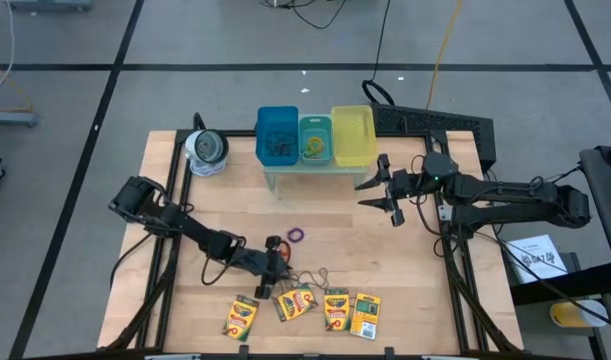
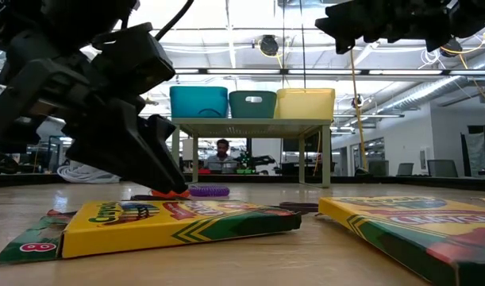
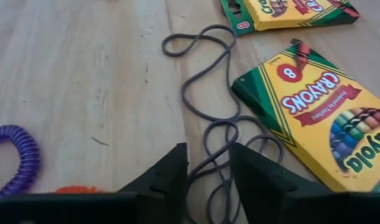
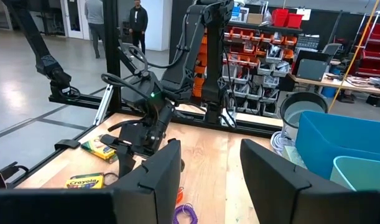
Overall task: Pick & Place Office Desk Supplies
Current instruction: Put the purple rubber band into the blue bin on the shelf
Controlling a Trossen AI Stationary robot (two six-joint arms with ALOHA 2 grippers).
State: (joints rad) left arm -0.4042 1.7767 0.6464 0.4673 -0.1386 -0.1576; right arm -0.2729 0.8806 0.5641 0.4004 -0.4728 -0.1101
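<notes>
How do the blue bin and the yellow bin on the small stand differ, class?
The blue bin sits at the stand's left end in the high view; the yellow bin sits at its right end. The blue bin has small items inside, while the yellow bin looks empty. Both are open-topped plastic bins flanking the teal bin.

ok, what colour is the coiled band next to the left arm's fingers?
Purple. The coiled band shows best in the left wrist view.
</notes>
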